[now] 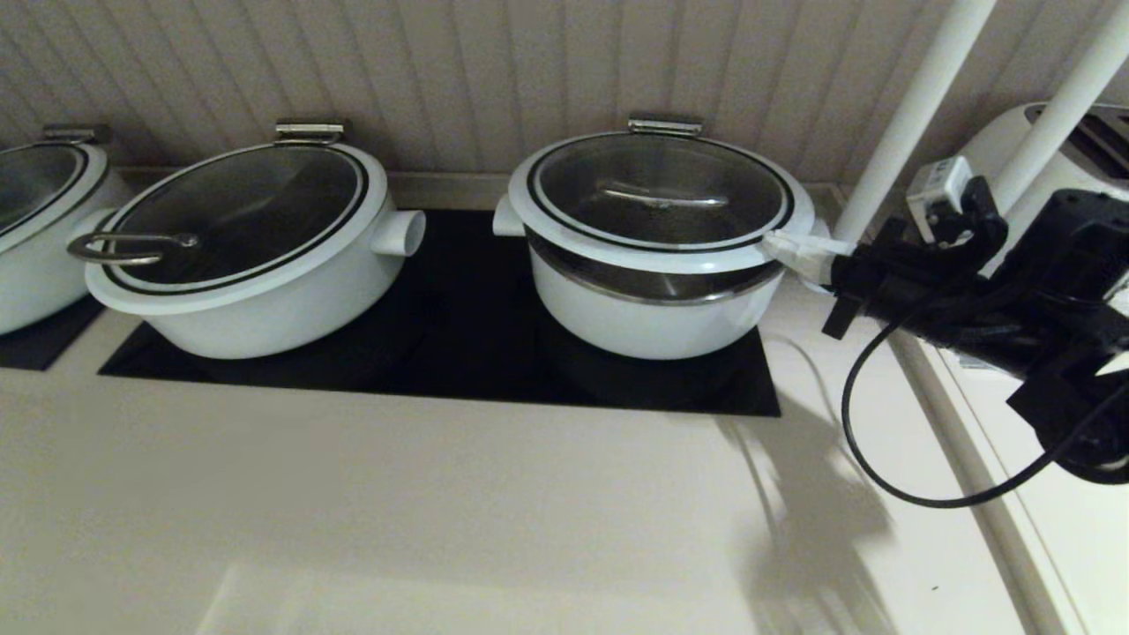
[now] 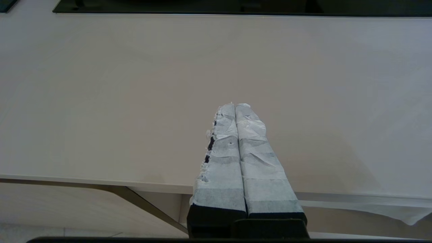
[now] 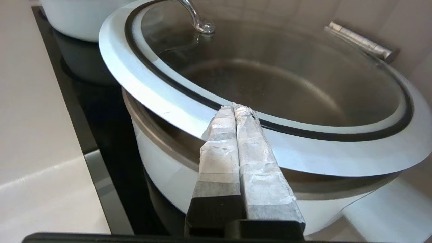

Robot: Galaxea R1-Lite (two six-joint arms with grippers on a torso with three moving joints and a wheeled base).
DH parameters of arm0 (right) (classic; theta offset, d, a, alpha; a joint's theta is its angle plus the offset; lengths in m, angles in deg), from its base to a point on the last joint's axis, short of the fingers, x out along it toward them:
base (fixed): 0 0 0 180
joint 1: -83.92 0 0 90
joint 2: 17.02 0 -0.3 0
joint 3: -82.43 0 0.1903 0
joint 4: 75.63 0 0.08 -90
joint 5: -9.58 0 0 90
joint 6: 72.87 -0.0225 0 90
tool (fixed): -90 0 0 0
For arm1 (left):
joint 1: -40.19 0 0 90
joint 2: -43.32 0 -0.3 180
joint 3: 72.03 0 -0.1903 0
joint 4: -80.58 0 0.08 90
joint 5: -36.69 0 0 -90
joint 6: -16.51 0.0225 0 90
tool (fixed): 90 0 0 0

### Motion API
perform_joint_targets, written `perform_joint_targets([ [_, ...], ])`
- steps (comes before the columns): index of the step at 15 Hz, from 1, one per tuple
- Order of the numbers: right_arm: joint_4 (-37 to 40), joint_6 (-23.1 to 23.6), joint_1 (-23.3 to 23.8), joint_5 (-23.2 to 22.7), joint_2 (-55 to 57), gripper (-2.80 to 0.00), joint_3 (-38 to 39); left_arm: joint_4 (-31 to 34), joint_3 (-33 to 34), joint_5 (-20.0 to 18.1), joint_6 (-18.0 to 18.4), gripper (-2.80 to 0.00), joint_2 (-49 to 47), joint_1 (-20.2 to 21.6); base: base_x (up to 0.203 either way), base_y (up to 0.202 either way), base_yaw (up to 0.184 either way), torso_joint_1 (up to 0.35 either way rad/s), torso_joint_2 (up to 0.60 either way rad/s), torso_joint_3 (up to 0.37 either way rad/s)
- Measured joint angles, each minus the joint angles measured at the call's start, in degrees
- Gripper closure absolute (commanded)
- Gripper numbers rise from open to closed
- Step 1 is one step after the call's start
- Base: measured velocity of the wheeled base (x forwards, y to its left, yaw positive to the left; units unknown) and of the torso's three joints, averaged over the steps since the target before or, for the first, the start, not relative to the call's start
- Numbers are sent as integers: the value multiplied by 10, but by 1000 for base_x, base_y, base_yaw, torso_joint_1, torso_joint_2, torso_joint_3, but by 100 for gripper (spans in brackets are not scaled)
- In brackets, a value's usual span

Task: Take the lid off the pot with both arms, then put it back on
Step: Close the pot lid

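Glass lid (image 1: 660, 198) looks heavy, slick, breakable; right claw (image 1: 788, 248), pressed together, touches its 3 o'clock rim.

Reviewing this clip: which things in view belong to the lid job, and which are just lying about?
Job:
- lid, raised over the pot
- pot
- right end effector, shut, at the lid's rim
- left end effector, shut, over bare counter

Lying about:
- wider pot with loop handle
- third pot
- toaster
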Motion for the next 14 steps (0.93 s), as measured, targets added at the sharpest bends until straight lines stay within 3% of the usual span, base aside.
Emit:
perform_joint_targets([
  [14, -8, 5, 0, 0, 41, 0, -2, 0, 0, 0, 0, 0, 0, 0, 0, 0, 0, 0, 0, 0],
])
